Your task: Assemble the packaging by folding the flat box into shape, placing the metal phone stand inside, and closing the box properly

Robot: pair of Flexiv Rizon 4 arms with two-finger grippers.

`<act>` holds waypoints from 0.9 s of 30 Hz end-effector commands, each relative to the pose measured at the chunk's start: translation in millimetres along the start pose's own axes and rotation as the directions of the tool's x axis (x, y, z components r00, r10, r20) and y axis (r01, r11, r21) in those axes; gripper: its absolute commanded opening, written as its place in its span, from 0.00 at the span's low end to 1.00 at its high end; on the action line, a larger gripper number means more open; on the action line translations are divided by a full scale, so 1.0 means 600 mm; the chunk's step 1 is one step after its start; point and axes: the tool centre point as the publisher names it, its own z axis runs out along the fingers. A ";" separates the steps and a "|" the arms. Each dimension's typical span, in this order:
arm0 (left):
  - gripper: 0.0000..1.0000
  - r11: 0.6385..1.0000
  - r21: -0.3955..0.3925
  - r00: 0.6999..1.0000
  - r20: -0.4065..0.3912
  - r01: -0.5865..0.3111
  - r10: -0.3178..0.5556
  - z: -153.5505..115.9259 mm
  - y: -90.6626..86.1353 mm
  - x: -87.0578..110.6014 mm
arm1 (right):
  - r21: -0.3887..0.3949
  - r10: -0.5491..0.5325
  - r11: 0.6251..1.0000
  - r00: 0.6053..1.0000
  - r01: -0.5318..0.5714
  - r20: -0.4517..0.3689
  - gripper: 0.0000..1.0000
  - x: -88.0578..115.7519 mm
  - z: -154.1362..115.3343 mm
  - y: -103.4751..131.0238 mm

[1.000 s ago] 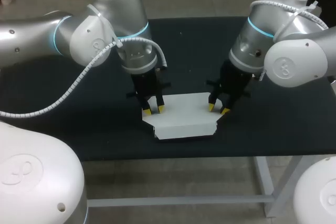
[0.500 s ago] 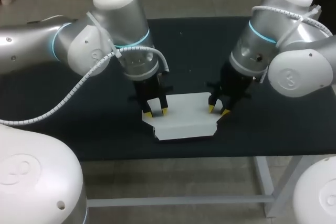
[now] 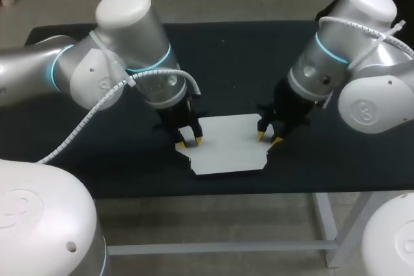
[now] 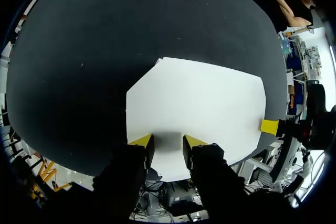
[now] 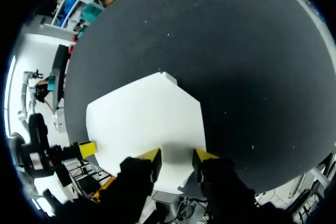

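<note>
On the black table (image 3: 246,63), near its front edge, the flat white cardboard box (image 3: 226,150) lies unfolded with notched corners, its long axis running side to side. The left gripper (image 3: 189,141) and right gripper (image 3: 269,138) stand over its opposite ends, fingers narrowly apart, perhaps touching the card.

The flat box (image 3: 228,150) is smooth matt white card; the table (image 3: 259,56), matt black.
</note>
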 end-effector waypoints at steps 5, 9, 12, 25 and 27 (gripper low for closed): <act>0.42 1.000 0.014 1.000 -0.021 0.001 -0.001 0.011 0.005 -0.015 | -0.001 -0.005 1.000 1.000 0.005 -0.017 0.44 -0.001 0.011 0.002; 0.44 1.000 0.015 0.999 -0.038 0.002 -0.001 0.010 0.007 -0.022 | 0.002 -0.007 1.000 1.000 0.007 -0.021 0.44 -0.001 0.013 0.003; 0.44 1.000 0.011 0.998 -0.055 -0.002 0.003 0.012 0.007 -0.025 | 0.002 -0.008 1.000 1.000 0.008 -0.026 0.45 0.000 0.014 0.004; 0.42 0.999 -0.007 0.990 -0.131 -0.044 0.042 0.022 0.009 -0.011 | -0.011 -0.031 0.999 0.995 0.030 -0.097 0.45 0.005 0.020 0.002; 0.42 0.999 -0.010 0.989 -0.141 -0.047 0.045 0.022 0.009 -0.011 | -0.013 -0.034 0.999 0.993 0.033 -0.112 0.45 0.005 0.021 0.002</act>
